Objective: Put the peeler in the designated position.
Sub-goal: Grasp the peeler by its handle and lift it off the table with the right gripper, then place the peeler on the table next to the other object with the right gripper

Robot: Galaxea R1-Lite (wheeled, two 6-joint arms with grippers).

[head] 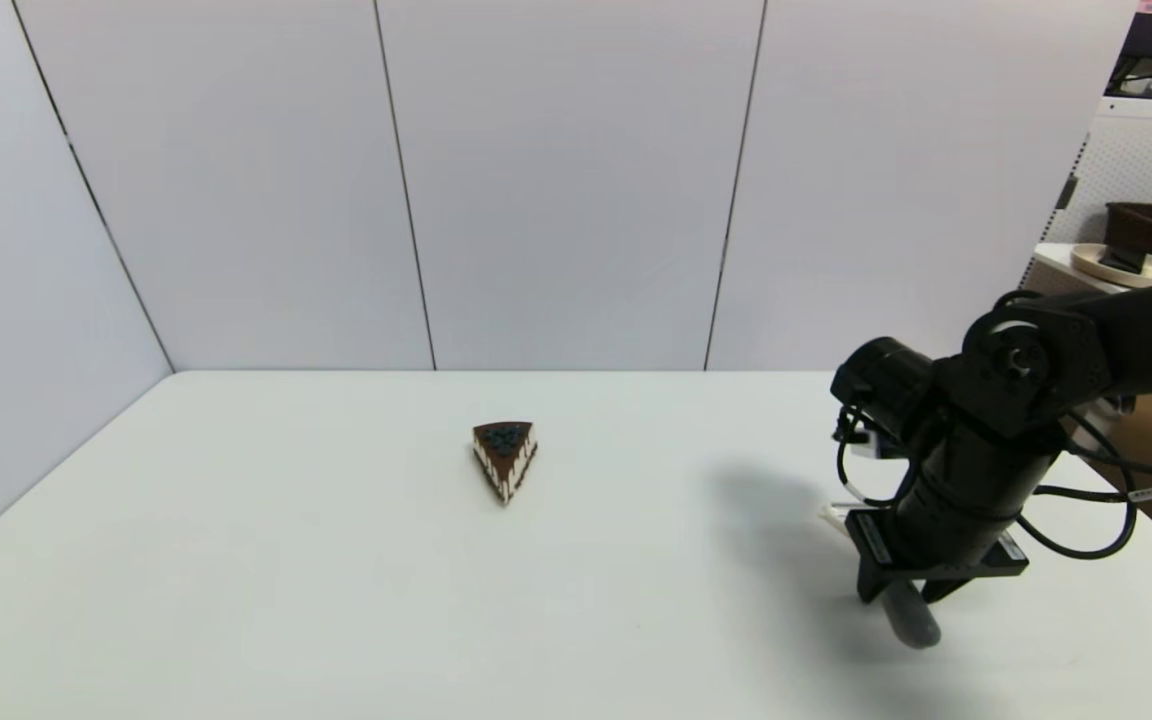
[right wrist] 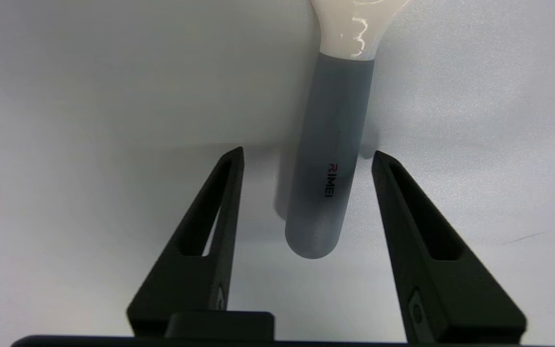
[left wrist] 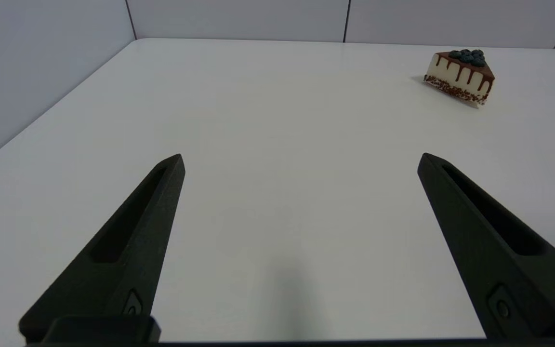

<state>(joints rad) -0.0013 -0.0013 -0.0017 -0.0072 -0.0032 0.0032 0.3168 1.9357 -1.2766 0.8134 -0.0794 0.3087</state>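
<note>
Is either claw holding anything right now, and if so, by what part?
Nothing is held. The right claw is open, its fingers on either side of the peeler at the grey handle with gaps showing. The left claw is open over bare table.

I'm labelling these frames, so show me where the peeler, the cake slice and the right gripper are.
peeler [right wrist: 328,159]: right wrist view, middle of its grey handle.
cake slice [head: 504,455]: head view, its brown top.
right gripper [right wrist: 306,156]: right wrist view, midway between its open fingertips, either side of the handle.
</note>
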